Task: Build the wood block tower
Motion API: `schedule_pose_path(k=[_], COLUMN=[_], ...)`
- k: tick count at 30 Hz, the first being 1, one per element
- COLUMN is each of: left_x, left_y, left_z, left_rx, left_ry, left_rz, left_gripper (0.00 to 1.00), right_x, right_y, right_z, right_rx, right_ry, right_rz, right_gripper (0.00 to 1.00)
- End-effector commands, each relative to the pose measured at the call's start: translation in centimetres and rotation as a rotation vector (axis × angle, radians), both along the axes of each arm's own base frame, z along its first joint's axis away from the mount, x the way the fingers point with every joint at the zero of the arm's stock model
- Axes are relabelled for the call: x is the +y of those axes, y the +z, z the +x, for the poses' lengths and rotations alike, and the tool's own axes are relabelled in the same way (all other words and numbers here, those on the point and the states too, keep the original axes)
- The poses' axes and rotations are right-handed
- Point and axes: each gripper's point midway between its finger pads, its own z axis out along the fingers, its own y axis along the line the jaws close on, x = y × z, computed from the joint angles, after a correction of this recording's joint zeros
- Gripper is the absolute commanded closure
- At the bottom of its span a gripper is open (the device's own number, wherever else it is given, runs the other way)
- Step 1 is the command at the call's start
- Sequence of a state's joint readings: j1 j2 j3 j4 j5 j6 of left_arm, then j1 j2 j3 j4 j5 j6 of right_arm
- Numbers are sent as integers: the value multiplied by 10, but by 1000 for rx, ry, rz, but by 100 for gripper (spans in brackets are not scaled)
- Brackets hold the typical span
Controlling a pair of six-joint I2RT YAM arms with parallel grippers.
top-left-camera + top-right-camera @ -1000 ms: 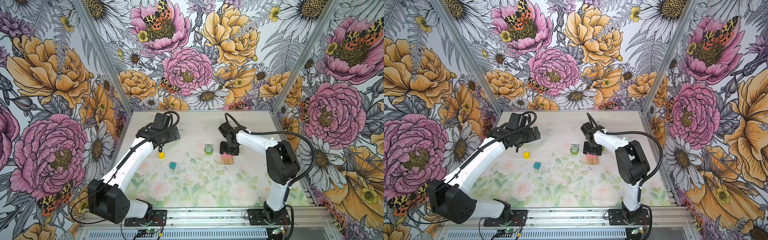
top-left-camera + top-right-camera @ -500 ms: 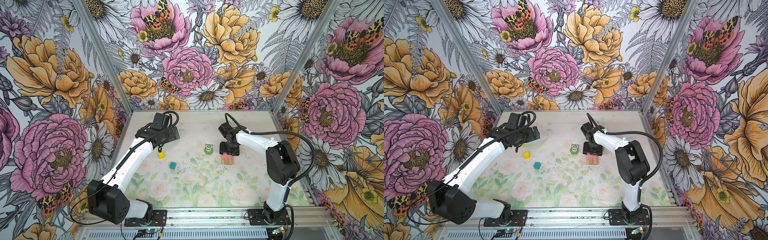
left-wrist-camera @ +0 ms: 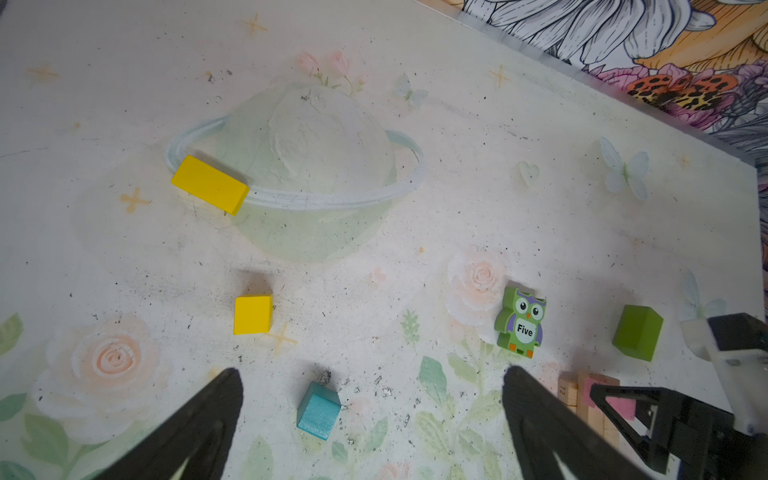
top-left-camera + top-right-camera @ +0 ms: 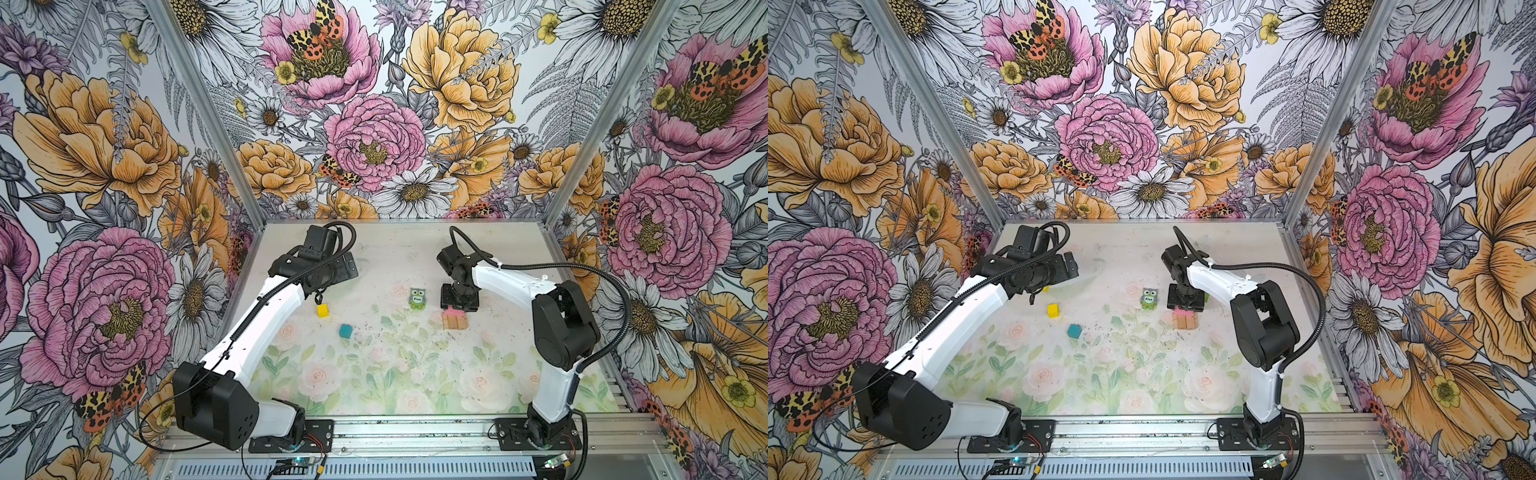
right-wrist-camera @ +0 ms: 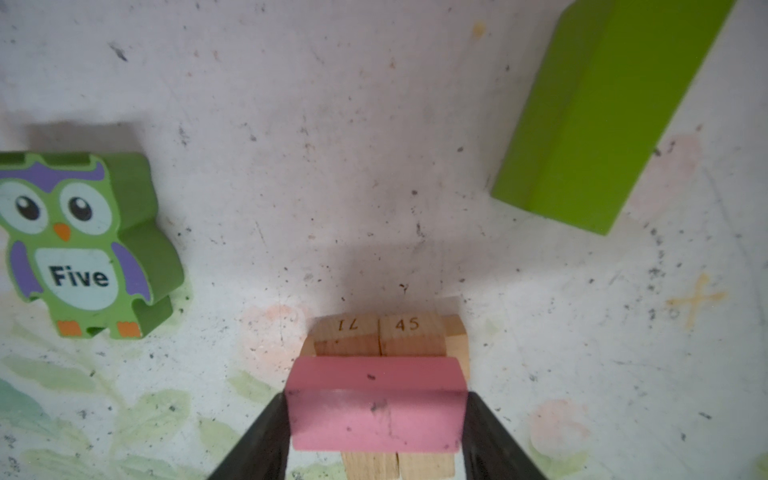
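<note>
My right gripper [image 5: 376, 401] is shut on a pink bar [image 5: 376, 409], one finger at each end. The bar lies crosswise on the tan bars [image 5: 378, 334] of the wood block tower [image 4: 454, 321], right of the table's middle. My left gripper [image 3: 371, 372] hangs open and empty above the table at the back left [image 4: 353, 268]. Below it lie a teal cube [image 3: 318, 411] and a yellow cube [image 3: 252, 314]. An owl piece [image 4: 417, 299] lies just left of the stack. A lime-green bar [image 5: 594, 120] lies behind the stack, and a yellow bar [image 3: 210, 185] sits further back left.
The loose blocks are spread over the middle of the flower-printed table [image 4: 374, 386]. Flower-papered walls close it in on three sides, and both arm bases stand on the front rail [image 4: 415, 432].
</note>
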State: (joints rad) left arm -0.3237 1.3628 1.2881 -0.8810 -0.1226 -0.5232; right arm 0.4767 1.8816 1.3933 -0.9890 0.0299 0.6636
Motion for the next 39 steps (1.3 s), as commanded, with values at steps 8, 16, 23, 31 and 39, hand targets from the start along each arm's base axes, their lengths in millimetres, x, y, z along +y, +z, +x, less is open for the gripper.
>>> schedule_pose_path(k=[8,16,23,31,39], left_x=[4,6,6,5,8], left_y=[17,16,17,16,16], left_z=[3,1,1,1,2], left_rx=[-61,-61,-64,-60,-62], left_ry=[5,9,10,10,16], left_rz=[-1,-1,-1,0,2], left_gripper=[1,1,1,1,1], right_x=[-3,-4,-5,-4,-3], right_y=[21,19,16,13,8], right_z=[4,8,10,9,10], right_rx=[-48,-51,-47,-40,-28], right_ry=[37,70,70,65,68], right_rz=[-13,-24,-30,-21,-17], right_gripper=[42,42,41,40,38])
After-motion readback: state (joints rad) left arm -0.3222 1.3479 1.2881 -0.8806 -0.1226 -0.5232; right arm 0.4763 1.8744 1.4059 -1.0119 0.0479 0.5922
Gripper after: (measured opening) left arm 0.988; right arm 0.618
